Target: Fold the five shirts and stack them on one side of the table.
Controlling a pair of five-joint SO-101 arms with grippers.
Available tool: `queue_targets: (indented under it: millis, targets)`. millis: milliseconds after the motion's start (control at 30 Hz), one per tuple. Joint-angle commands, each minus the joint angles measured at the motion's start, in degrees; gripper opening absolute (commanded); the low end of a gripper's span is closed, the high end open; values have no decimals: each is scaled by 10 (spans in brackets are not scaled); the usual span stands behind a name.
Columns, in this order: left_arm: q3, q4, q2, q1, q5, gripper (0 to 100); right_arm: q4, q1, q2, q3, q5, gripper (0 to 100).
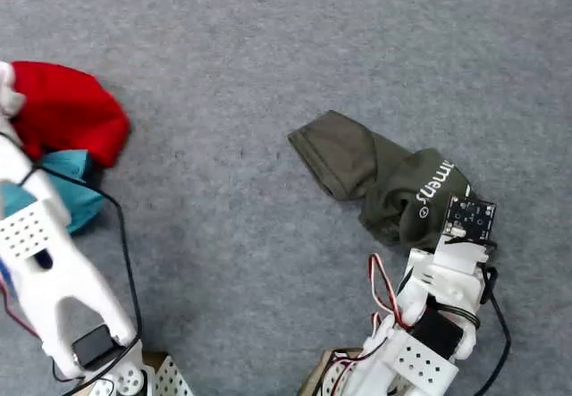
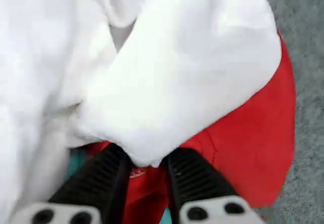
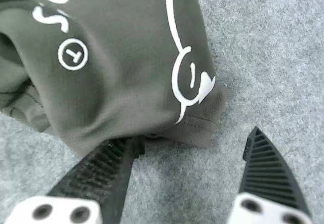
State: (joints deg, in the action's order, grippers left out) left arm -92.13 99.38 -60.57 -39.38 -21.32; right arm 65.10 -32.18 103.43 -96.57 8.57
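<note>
- Right gripper (image 3: 194,142) gapes wide at the olive shirt (image 1: 357,159), one finger touching its hem.
- Left gripper (image 2: 144,172) pinches the white shirt (image 2: 167,67) over the red shirt (image 1: 67,110), well apart from the olive shirt.

white lettering (image 1: 435,184), partly folded, on olive shirt (image 1: 353,156)

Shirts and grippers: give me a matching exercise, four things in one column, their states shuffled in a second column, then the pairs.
1 red shirt
2 olive shirt
3 white shirt
4 right gripper

A open, at a shirt's hem
B pinched by the left gripper
C partly under the white shirt
D bearing white print

Pairs: 1-C, 2-D, 3-B, 4-A
</note>
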Motion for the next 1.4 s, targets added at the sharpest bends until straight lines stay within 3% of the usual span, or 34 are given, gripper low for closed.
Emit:
queue_targets:
  millis: [0,300,533,767,1067,1233,1367]
  targets:
    - [-23,9,114,-54,11,23,2,7,59,-1,5,314]
    - [-37,13,217,-68,13,34,6,7,55,14,80,313]
    - [-36,14,288,-69,13,314,55,53,53,106,93,311]
    - [-18,14,358,-91,14,292,68,95,-31,215,93,311]
    - [177,14,497,-146,124,290,69,101,-379,535,69,311]
    - [327,14,587,-163,127,290,93,170,-520,651,33,311]
    - [456,14,650,-160,145,290,101,253,-581,662,11,311]
